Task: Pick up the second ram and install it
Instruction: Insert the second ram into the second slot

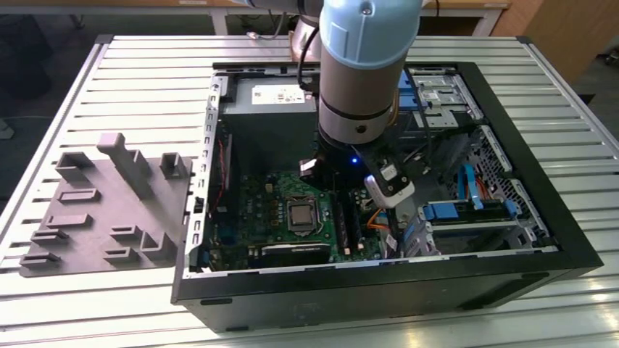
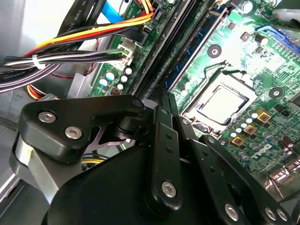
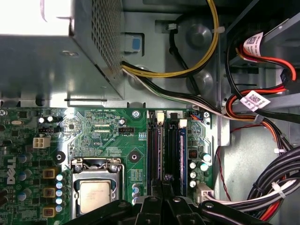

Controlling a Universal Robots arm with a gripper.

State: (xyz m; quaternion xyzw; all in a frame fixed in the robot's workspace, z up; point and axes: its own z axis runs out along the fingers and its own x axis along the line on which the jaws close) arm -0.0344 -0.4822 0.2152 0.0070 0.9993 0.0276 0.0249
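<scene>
arm (image 1: 360, 72) is hanging pretty much straight down, fat grey-and-blue tube with the wrist at the bottom and a little blue light glowing on it. gripper (image 2: 165, 93) is black, and in both wrist views the two fingers (image 3: 161, 190) are pressed right together, flat sides touching. linkage bars fan out behind them, bolts showing.

The open computer case (image 1: 387, 181) on the slatted table (image 1: 145, 65) is viewed from above and at some distance in the exterior view. The motherboard (image 3: 117, 140) is seen close up in both wrist views, straight down in the first, obliquely in the second; the processor socket (image 2: 222, 105) is shared.
</scene>
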